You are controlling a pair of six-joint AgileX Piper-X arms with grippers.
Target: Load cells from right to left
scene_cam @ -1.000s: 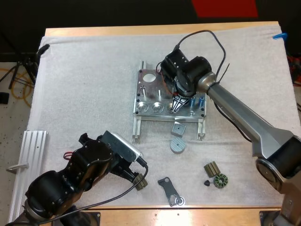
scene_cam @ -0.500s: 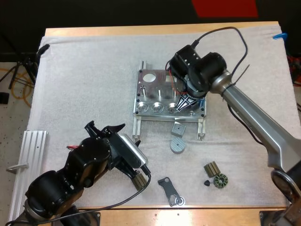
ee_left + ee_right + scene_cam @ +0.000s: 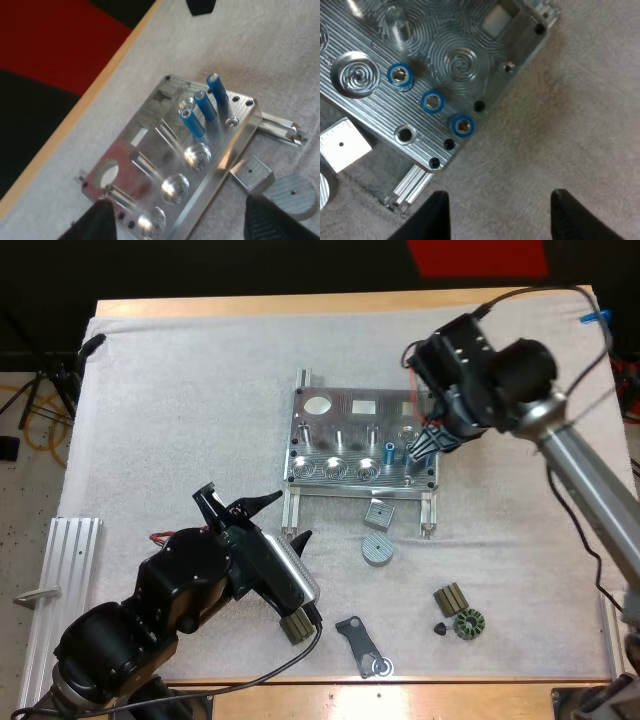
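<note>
At fixture [image 3: 345,425] right end, three blue cylinders [image 3: 432,101] stand in sockets. Right jaws wide, empty, over mat [image 3: 180,390] beside that end. Left jaws wide, empty, near fixture.

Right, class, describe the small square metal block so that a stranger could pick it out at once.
Find the metal fixture on the white mat. Just off its near edge, between its two rails, lies the square block. It has straight sides and one centre hole; the ribbed disc next to it is round.
</note>
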